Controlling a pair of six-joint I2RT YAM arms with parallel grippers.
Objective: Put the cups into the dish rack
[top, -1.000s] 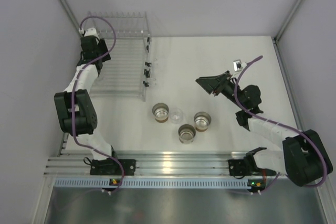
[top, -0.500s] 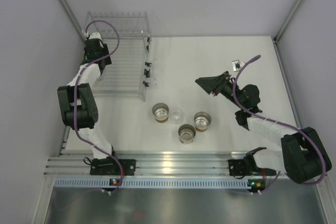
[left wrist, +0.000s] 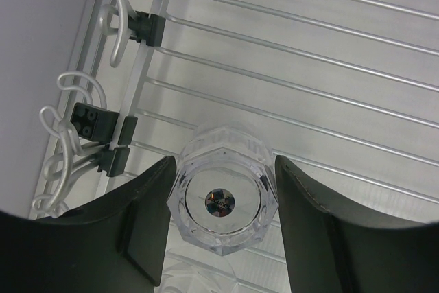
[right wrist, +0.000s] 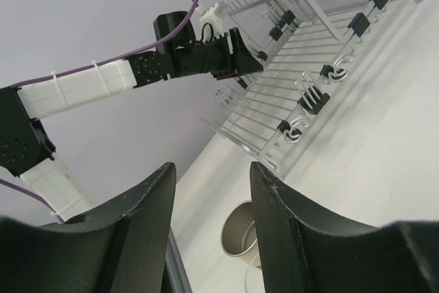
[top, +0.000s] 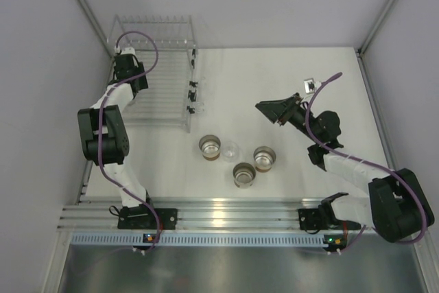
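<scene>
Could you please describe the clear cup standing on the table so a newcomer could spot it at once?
Start at the dish rack at the far left of the table; in front of its near right corner stands a cluster of four cups. The clear cup sits just right of the leftmost cream cup, the only transparent one among silvery-lined neighbours.

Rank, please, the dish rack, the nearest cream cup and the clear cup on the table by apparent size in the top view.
1. dish rack, by far the largest.
2. cream cup.
3. clear cup, seemingly a little smaller, though its faint outline leaves that unsure.
</scene>
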